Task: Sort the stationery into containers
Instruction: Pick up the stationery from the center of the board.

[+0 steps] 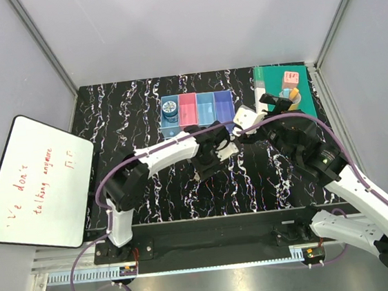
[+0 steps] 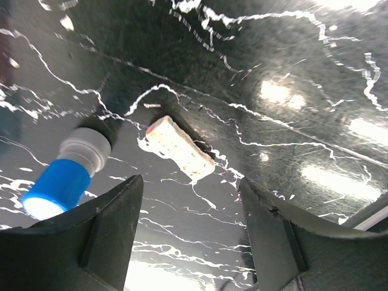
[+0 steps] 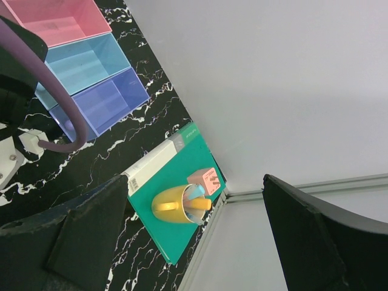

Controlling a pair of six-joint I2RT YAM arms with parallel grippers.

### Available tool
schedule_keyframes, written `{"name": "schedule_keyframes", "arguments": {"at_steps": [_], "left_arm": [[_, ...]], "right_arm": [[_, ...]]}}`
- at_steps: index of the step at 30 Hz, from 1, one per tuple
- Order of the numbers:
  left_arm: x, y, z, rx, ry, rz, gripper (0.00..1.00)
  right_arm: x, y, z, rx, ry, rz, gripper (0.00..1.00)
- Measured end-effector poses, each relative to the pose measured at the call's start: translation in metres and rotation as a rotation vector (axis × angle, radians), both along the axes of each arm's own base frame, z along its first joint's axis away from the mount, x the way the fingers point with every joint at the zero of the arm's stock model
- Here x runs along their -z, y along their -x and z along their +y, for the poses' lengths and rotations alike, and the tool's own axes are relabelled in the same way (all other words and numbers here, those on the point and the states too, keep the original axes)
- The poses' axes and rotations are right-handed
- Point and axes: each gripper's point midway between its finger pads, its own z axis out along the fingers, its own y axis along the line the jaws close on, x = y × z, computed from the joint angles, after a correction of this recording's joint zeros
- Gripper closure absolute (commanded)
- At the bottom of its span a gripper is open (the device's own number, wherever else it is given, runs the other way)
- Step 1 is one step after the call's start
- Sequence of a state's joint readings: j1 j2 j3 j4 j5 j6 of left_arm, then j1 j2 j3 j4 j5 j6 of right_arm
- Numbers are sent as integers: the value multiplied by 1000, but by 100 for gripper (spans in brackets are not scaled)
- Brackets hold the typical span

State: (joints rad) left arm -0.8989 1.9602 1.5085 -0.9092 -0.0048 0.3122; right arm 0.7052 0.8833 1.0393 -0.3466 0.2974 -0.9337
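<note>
- Left gripper (image 2: 188, 188): jaws spread wide and holding nothing. I see it low over the black marbled table (image 1: 128, 111), just on the near side of the bins.
- In its wrist view a pale oblong piece (image 2: 180, 150) lies flat on the table beyond the fingertips, roughly centred in the gap.
- Blue cylinder (image 2: 63, 179) with a grey-white cap stands upright by the left-hand finger. It is close to the pale piece but apart from it, and blurred.
- Far centre, left to right, a row of touching bins: light blue bin (image 1: 170, 117), pink bin (image 1: 188, 110), blue bin (image 1: 206, 108), purple bin (image 1: 224, 106).
- Round blue disc (image 1: 169, 108) sits in the light blue bin.
- Right gripper (image 3: 194, 182): jaws wide, nothing held, raised at the far right.
- Below it is the green book (image 3: 182, 236), carrying a yellow mug (image 3: 173, 206) and a pink cube (image 3: 204, 180).
</note>
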Motion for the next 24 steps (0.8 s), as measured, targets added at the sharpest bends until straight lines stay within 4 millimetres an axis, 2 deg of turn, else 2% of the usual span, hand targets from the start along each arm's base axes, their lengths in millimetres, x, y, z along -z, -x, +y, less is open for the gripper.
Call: {"name": "schedule_keyframes", "arguments": {"at_steps": [10, 17, 24], "left_arm": [[9, 4, 8, -64, -47, 19, 33], [25, 6, 9, -76, -80, 52, 41], [31, 3, 11, -94, -83, 71, 50]], "right_arm": [[0, 0, 0, 1, -4, 2, 0], [1, 0, 0, 1, -6, 4, 0], [1, 0, 1, 2, -12, 7, 0]]}}
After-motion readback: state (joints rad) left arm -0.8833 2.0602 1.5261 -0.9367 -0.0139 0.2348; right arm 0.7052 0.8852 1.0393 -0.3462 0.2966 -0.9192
